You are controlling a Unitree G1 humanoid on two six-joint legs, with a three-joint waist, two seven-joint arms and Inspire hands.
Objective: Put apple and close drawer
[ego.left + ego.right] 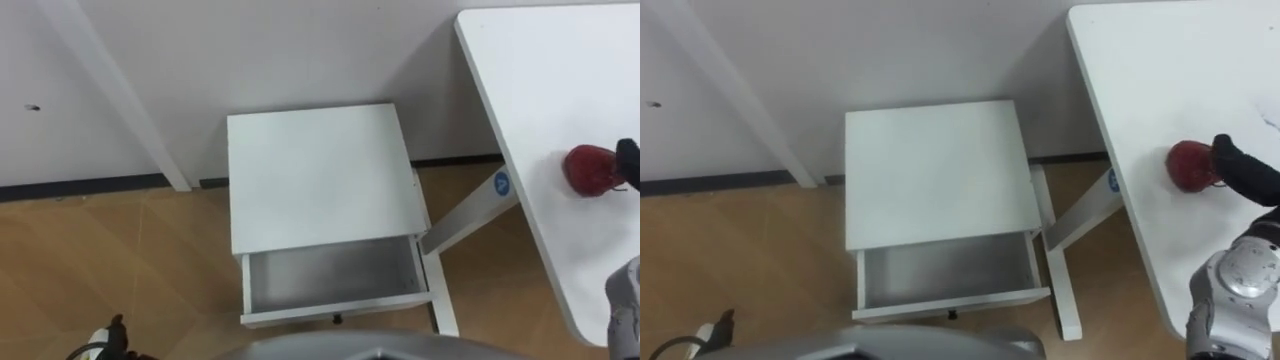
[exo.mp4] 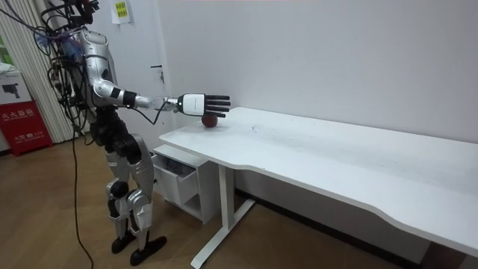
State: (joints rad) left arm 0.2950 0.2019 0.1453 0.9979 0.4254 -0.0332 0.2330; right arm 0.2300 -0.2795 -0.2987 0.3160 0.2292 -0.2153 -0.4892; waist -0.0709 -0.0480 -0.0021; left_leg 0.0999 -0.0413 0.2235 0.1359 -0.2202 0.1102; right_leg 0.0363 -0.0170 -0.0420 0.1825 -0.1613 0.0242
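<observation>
A red apple (image 1: 590, 170) (image 1: 1190, 165) (image 2: 211, 120) lies on the white table (image 1: 560, 70) near its left end. My right hand (image 1: 1240, 168) (image 2: 200, 104) reaches out to it, fingers straight and open, the dark fingertips against the apple's right side. Below the table's end stands a small white cabinet (image 1: 320, 175), its top bare. The cabinet's drawer (image 1: 330, 275) is pulled out toward me and holds nothing. A dark part of my left hand (image 1: 108, 335) shows at the bottom left, low over the floor.
I stand in front of the cabinet, at the table's left end. The white wall (image 1: 300, 50) is right behind the cabinet. A white table leg (image 1: 465, 220) slants down beside the drawer's right side. Wooden floor (image 1: 120, 260) lies to the left.
</observation>
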